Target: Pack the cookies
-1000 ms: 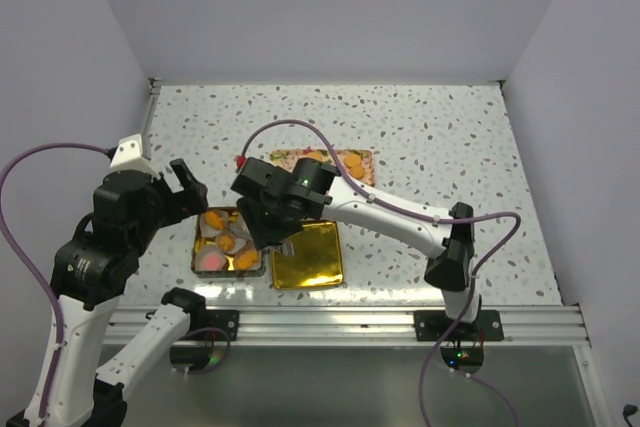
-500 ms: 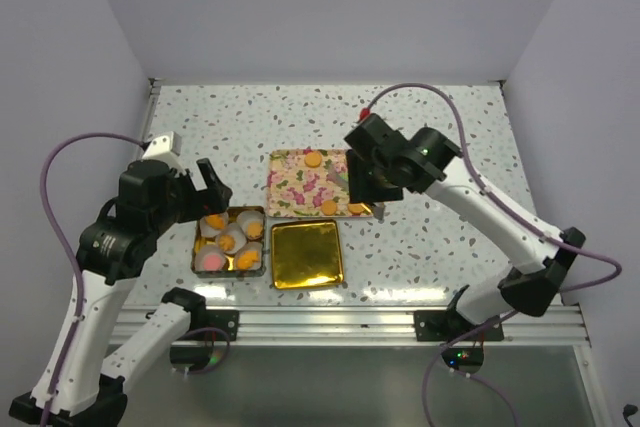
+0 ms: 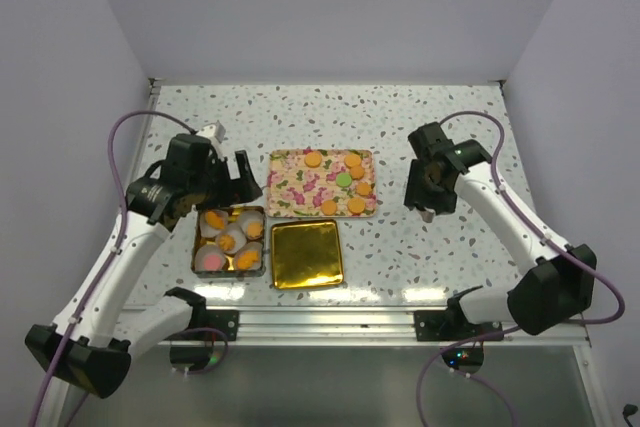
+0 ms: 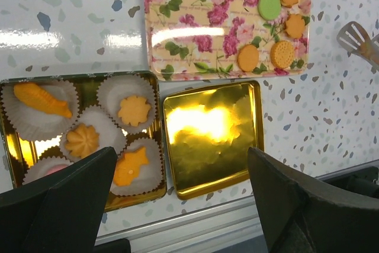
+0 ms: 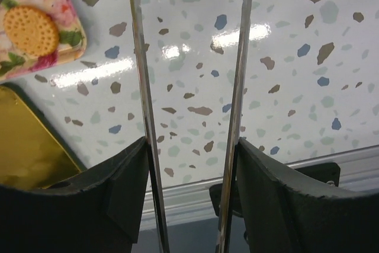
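1. The right arm has swung away: a second ago it was stretched over the tin (image 3: pixel 197 244) on the left, half a second ago it was above the flowered tray (image 3: pixel 298 187), and now it sits off to the tray's right over bare tabletop (image 3: pixel 450 127)
2. The right pincer (image 5: pixel 190 161) is clamped around a pair of metal tongs (image 5: pixel 140 87). The blades stand apart with nothing between them, so from here it looks like no cookie is being carried
3. The left arm has moved right and lower meanwhile. The left pincer (image 4: pixel 180 153) hangs with its fingers wide apart and empty, above the tin and the gold lid (image 3: pixel 307 254)
4. The cookies (image 3: pixel 355 175) are where the work is left: about seven lie loose on the tray, mostly orange with one green, bunched toward its right side
5. The tin's paper cups (image 4: pixel 118 96) already hold orange pieces and a pink one
6. My read is a drop-off just ended and the tongs are being carried away from the cookies, so packing is well under way but unfinished
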Controlling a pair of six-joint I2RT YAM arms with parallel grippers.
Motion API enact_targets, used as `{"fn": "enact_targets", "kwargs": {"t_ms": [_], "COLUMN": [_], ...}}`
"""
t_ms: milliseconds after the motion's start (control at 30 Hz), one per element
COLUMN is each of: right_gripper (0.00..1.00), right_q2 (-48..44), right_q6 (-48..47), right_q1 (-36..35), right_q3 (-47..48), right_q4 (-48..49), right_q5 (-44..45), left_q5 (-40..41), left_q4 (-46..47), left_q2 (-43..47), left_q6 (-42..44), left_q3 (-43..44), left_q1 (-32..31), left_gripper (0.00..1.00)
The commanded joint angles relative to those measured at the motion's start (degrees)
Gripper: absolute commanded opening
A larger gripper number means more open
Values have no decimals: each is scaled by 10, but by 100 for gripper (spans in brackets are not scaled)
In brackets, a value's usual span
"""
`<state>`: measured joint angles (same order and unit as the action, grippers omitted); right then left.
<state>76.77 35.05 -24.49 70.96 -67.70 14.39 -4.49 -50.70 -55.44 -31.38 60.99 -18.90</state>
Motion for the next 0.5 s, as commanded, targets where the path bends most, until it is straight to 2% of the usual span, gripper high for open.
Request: {"fn": "enact_targets", "kwargs": {"t_ms": [0, 133, 267, 467], "right_gripper": [61, 60, 60, 63], "right_q2": [16, 64, 128, 194], "right_q6": [-24, -34, -45, -54], "right_q1": [46, 117, 146, 196], "right_q3": [-24, -57, -57, -50], "right_q4": [82, 154, 192, 227], "right_q5": [-18, -65, -78, -100], "left_q5": [3, 14, 40, 93], "left_q4": [-7, -35, -45, -72], "left_q2": [-36, -71, -89, -123], "left_q6": [13, 9, -39, -124], "left_q3": [76, 109, 120, 139], "left_q1": [-25, -38, -80, -206], "left_gripper": [98, 97, 97, 97]}}
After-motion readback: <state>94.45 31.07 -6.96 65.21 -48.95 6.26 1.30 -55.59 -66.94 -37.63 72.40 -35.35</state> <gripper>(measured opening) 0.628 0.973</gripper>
